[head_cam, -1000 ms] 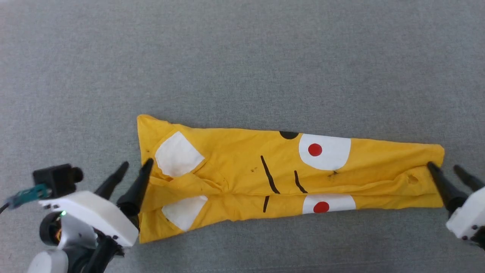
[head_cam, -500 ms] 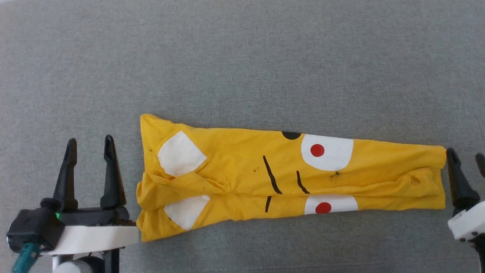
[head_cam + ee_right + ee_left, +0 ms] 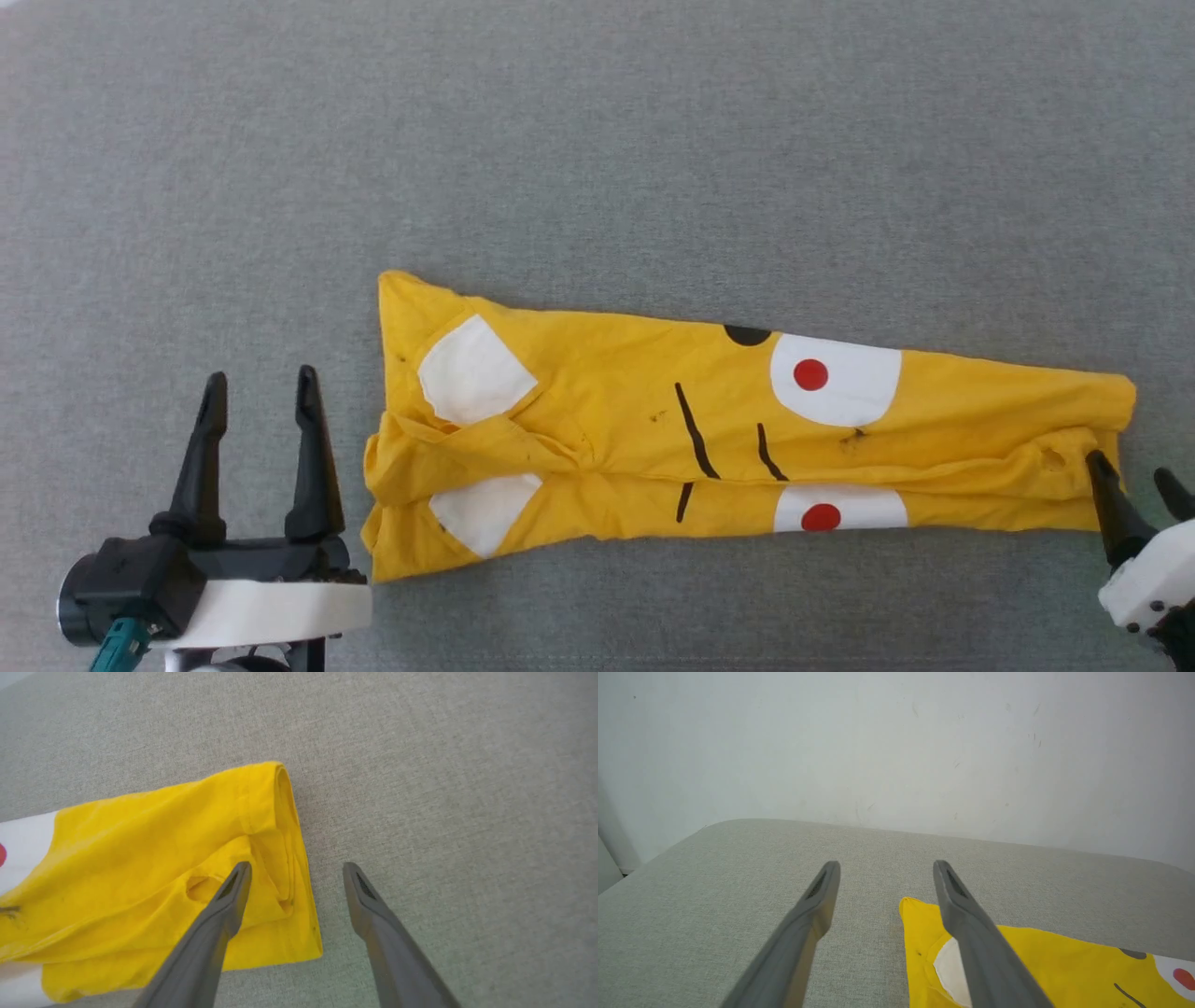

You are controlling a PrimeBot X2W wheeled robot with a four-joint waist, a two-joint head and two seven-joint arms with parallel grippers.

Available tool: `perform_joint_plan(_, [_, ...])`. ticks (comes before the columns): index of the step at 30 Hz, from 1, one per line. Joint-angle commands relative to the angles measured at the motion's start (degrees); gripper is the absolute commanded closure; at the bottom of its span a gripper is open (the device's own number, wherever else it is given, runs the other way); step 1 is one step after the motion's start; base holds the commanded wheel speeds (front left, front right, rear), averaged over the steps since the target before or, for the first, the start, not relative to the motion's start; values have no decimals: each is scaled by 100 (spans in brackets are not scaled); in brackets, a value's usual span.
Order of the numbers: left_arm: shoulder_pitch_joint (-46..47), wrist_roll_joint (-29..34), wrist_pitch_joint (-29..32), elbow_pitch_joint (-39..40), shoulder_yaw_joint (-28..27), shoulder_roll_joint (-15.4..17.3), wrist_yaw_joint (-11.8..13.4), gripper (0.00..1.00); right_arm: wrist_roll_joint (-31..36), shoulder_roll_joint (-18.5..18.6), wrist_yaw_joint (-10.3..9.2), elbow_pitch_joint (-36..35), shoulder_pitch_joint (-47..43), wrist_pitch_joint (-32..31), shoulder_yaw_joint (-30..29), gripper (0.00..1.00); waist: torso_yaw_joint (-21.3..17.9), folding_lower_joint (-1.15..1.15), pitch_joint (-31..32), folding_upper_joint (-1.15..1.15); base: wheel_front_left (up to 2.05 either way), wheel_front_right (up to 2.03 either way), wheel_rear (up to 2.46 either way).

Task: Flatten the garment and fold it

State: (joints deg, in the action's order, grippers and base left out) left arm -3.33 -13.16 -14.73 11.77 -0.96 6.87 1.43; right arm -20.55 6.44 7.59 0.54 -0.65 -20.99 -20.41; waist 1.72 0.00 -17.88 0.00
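The garment (image 3: 653,411), a bright yellow T-shirt with white patches, red dots and black stripes, lies folded into a long narrow band across the grey surface. My left gripper (image 3: 260,387) stands open just left of its left end, apart from the cloth; in the left wrist view the left gripper (image 3: 886,865) is empty, with the garment (image 3: 1064,961) at the lower right. My right gripper (image 3: 1130,471) is open at the garment's right end. In the right wrist view the right gripper (image 3: 296,868) straddles the hem of the garment (image 3: 163,858), one finger over the cloth.
The grey fabric surface (image 3: 597,140) spreads wide on all sides of the garment. In the left wrist view a pale wall (image 3: 896,742) rises behind the surface's far rounded edge.
My left gripper has swung away from the garment's left end and now points up the view beside it. The right gripper has drawn back slightly. The head camera has shifted, moving the picture rightwards.
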Motion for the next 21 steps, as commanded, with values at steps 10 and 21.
perform_joint_plan(10, [47, 45, -26, -183, -59, -47, -246, 0, -35, 125, -10, 916, 470, -164, 210, 100, 150, 0, -99, 0, 0, 0, 0])
perform_joint_plan(21, [77, 110, -27, -406, 5, -62, -306, 0, 123, 453, -10, 699, 715, -312, -42, 100, 72, 0, 44, 0, 0, 0, 0])
